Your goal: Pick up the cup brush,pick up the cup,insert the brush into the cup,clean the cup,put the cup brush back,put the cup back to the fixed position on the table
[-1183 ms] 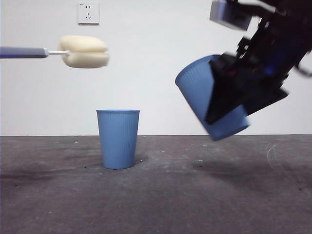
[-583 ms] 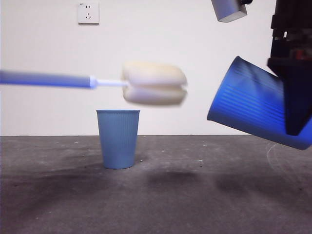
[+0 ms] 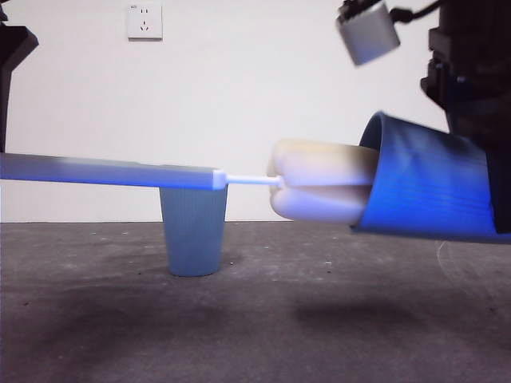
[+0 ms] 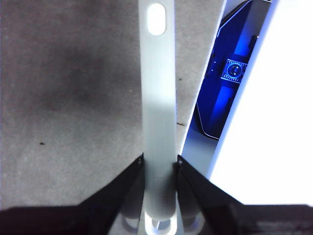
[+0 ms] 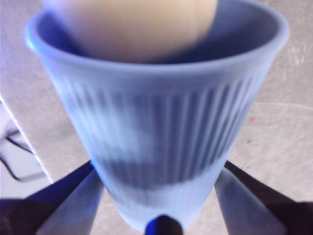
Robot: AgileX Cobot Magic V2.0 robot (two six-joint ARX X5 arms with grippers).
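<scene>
My right gripper [image 5: 159, 176] is shut on the blue ribbed cup [image 3: 427, 187], holding it on its side above the table at the right, mouth facing left; it also shows in the right wrist view [image 5: 161, 122]. My left gripper [image 4: 159, 164] is shut on the cup brush's grey handle [image 4: 157, 98], which runs level from the left [image 3: 112, 171]. The cream sponge head [image 3: 319, 191] is partly inside the cup's mouth; it also shows in the right wrist view [image 5: 132, 24]. The left gripper itself is mostly out of the front view.
A second blue cup [image 3: 193, 231] stands upright on the dark grey table [image 3: 255, 319] at centre-left, behind the brush handle. A wall socket [image 3: 144, 21] is on the white wall. A grey camera block [image 3: 367, 32] hangs at the upper right.
The brush moved right and down; its sponge head went from open air into the cup's mouth. The cup tilted to lie level and shifted to the right.
</scene>
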